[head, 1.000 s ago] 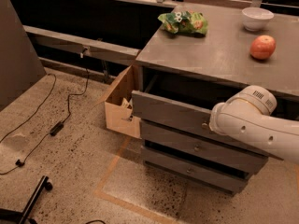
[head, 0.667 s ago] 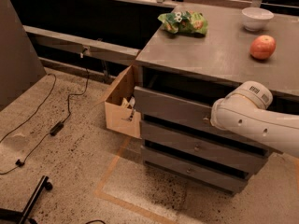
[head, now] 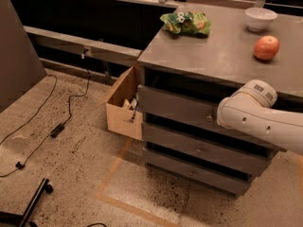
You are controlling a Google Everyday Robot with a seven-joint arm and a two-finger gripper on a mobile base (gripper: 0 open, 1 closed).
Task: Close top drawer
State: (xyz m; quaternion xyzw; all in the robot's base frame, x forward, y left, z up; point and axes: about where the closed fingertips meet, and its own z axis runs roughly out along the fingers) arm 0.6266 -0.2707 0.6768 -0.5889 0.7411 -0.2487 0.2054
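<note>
The top drawer (head: 177, 109) is the uppermost of three grey drawers in the cabinet under the grey countertop (head: 213, 56). Its front stands a little proud of the two drawers below, with a dark gap above it. Its small round knob (head: 209, 118) shows just left of my white arm (head: 258, 119), which reaches in from the right and ends against the drawer front. My gripper is hidden behind the end of the arm, by the knob.
A green chip bag (head: 185, 22), a white bowl (head: 260, 18) and a red apple (head: 266, 48) sit on the countertop. An open cardboard box (head: 122, 105) stands against the cabinet's left side. Cables (head: 57, 126) and a black chair base (head: 28, 207) lie on the floor at left.
The top drawer has slid inward towards the cabinet. My arm has moved with it, closer to the cabinet front.
</note>
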